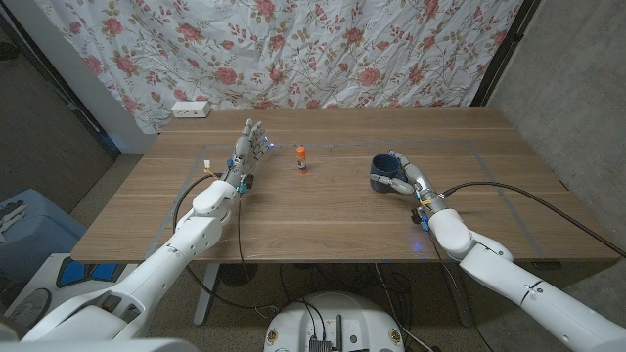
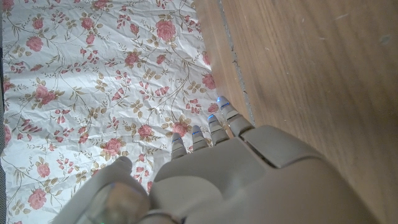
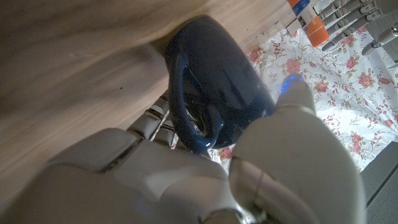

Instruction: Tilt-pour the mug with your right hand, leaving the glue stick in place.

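Note:
A dark blue mug (image 1: 383,173) stands on the wooden table (image 1: 333,220), right of the middle. My right hand (image 1: 413,182) grips it from the right at the handle. In the right wrist view the right hand (image 3: 186,180) has its fingers curled by the handle (image 3: 186,109) and its thumb lying on the side of the mug (image 3: 217,74). An orange and white glue stick (image 1: 301,159) stands upright left of the mug, apart from it; the glue stick (image 3: 309,17) also shows past the mug. My left hand (image 1: 248,153) is left of the glue stick with its fingers straight and apart, holding nothing.
A white power strip (image 1: 191,110) lies at the table's back left edge under the flowered curtain (image 1: 293,49). Cables run along both forearms. In the left wrist view my left hand (image 2: 249,180) points toward the curtain (image 2: 93,81).

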`<control>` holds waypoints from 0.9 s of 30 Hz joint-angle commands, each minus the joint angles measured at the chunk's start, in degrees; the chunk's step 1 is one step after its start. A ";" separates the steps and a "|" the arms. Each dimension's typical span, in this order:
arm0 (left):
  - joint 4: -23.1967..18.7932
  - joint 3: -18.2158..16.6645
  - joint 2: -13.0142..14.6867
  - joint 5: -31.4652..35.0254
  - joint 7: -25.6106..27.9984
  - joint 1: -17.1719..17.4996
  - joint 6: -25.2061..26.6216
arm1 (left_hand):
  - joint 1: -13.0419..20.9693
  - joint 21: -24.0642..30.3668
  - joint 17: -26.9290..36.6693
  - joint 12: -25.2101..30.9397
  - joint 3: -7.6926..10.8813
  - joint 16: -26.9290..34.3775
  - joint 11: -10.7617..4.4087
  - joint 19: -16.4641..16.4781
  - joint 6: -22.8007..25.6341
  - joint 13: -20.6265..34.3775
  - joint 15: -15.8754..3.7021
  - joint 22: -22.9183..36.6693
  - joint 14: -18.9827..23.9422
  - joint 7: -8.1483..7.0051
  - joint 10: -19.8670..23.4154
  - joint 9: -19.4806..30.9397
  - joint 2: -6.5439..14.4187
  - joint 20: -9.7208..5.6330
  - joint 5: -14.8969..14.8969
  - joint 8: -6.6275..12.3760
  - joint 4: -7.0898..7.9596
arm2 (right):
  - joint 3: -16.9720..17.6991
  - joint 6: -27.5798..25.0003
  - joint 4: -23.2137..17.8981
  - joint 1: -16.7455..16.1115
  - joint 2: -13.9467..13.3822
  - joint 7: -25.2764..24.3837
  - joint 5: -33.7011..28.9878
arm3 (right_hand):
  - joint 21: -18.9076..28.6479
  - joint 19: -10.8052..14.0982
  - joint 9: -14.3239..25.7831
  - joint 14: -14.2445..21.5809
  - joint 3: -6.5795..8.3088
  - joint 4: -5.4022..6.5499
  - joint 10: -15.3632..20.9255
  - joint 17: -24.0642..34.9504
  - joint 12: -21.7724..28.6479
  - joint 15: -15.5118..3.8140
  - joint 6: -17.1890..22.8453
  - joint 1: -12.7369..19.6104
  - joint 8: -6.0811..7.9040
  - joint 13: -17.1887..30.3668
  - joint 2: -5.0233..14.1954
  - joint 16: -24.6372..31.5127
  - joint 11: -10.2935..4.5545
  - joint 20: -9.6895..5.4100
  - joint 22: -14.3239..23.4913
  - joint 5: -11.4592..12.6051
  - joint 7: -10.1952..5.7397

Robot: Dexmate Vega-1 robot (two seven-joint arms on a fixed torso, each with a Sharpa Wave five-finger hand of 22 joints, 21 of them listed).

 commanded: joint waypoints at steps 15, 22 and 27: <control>-0.77 -0.27 0.39 -0.22 0.26 0.14 0.67 | -0.17 0.35 0.30 0.22 0.34 0.29 -0.21 0.52 -0.05 0.27 -0.25 0.17 0.45 -0.35 -0.23 0.15 6.80 -0.03 0.23 0.40 0.05 | 4.74 5.39 -1.13 -1.40 -4.99 11.22 12.18 | 0.08 -7.55 0.04 -8.14 -5.92 4.40 -7.11 -1.01 0.44 2.73 -3.54 -11.22 -4.21 -2.45 0.02 0.45 1.19 1.97 0.01 0.40 0.24; -0.69 -0.21 0.35 -0.18 0.16 0.13 0.58 | -0.18 0.35 0.30 0.23 0.34 0.29 -0.41 0.51 -0.08 0.27 -0.24 0.17 0.45 -0.42 -0.21 0.15 6.80 -0.04 0.23 0.38 0.06 | 6.38 4.70 -2.17 -2.44 -4.78 11.23 15.58 | 0.00 -9.53 -0.03 -10.09 -7.15 6.22 -8.40 -1.04 0.41 3.42 -3.95 -14.64 -4.86 -2.87 0.87 0.40 1.43 2.45 0.02 0.17 1.21; -0.64 -0.20 0.33 -0.17 0.14 0.12 0.55 | -0.18 0.35 0.30 0.25 0.34 0.28 -0.45 0.51 -0.11 0.27 -0.23 0.17 0.44 -0.42 -0.14 0.15 6.80 -0.04 0.23 0.37 0.06 | 6.88 4.08 -2.71 -2.94 -4.28 11.03 17.29 | 0.14 -9.84 -0.06 -10.35 -7.63 7.00 -8.50 -1.04 0.56 3.37 -3.58 -16.09 -4.87 -3.01 1.22 0.58 1.54 2.43 0.02 0.08 1.83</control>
